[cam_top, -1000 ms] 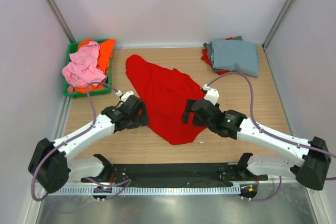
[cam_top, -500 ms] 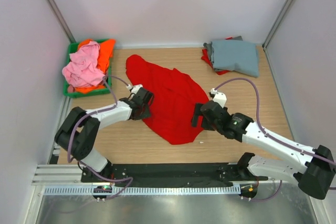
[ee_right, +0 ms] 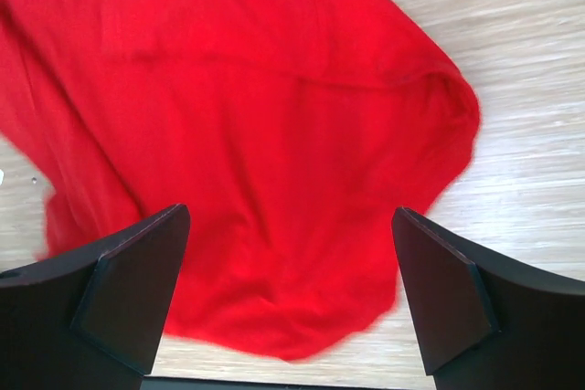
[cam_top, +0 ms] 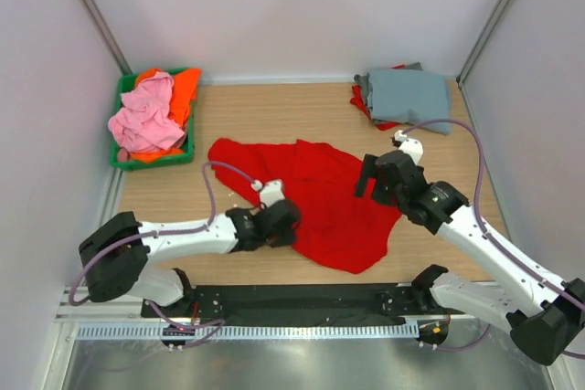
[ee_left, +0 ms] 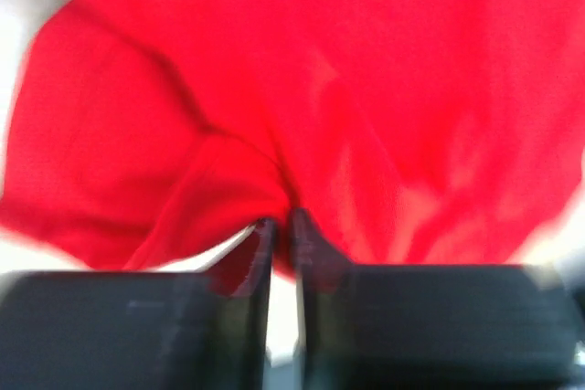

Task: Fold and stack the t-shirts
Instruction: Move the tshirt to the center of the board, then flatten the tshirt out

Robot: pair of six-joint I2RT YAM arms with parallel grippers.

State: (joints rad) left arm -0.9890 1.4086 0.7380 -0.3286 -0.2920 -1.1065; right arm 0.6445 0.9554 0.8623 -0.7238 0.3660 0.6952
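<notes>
My left pincer (ee_left: 281, 223) is clamped on a pinch of the red t-shirt (cam_top: 320, 198), low over the near middle of the table (cam_top: 274, 107). My wrist view shows the cloth gathered to a peak between the closed jaws. Just beyond, my right pincer (ee_right: 291, 216) hangs over the shirt's right side with its jaws spread wide, holding nothing.

The red shirt lies rumpled and spread out, and I can find no clean fold in it yet.

In the far right corner a grey-blue t-shirt (cam_top: 411, 98) sits folded on a second red garment (cam_top: 382, 122) that peeks out beneath it, so I take the stack as begun. At the far left the pink t-shirt (cam_top: 142, 121) and the orange t-shirt (cam_top: 186, 89) are heaped unfolded in the green bin (cam_top: 151, 163).

By my reckoning, two are stacked, one is in hand, and two are waiting.
</notes>
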